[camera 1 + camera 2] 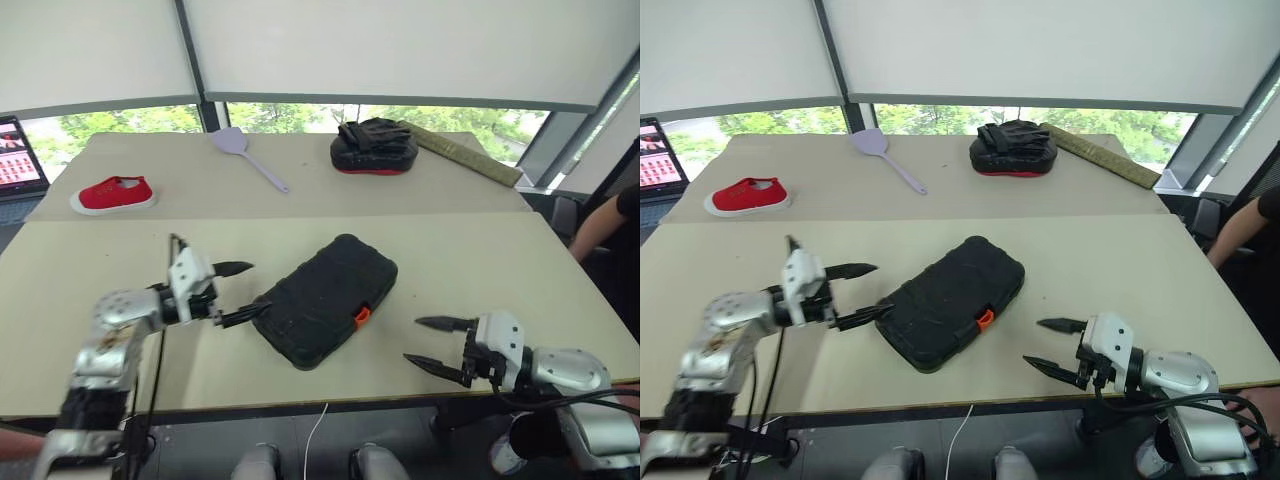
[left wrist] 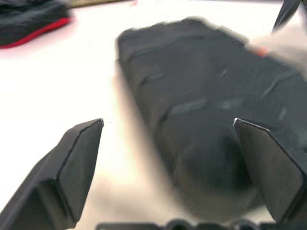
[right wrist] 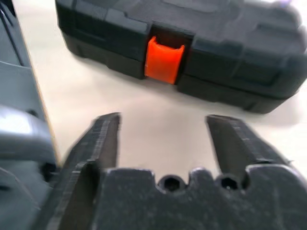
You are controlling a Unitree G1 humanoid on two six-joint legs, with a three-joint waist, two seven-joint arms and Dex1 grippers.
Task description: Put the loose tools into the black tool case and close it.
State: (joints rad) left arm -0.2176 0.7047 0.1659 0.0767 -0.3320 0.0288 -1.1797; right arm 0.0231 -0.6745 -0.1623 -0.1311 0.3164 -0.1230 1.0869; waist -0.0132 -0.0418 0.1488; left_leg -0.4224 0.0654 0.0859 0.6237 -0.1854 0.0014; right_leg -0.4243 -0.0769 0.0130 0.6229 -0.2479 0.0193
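The black tool case [image 1: 325,300] lies shut and flat on the near table, turned at an angle, its small orange latch [image 1: 362,317] on the side facing my right gripper. My left gripper [image 1: 260,286] stands open at the case's left end, its lower fingertip close against the shell. In the left wrist view the case [image 2: 206,96] lies just beyond the spread fingers. My right gripper [image 1: 412,339] is open to the right of the case, a short gap away, and faces the latch [image 3: 164,60]. The loose tools are out of view.
On the far table lie a red shoe [image 1: 113,194], a lilac spatula [image 1: 247,153], a black padded mitt with a red edge [image 1: 374,146] and a long flat strip [image 1: 465,153]. A laptop [image 1: 18,155] stands at far left. A person's arm [image 1: 605,225] shows at the right edge.
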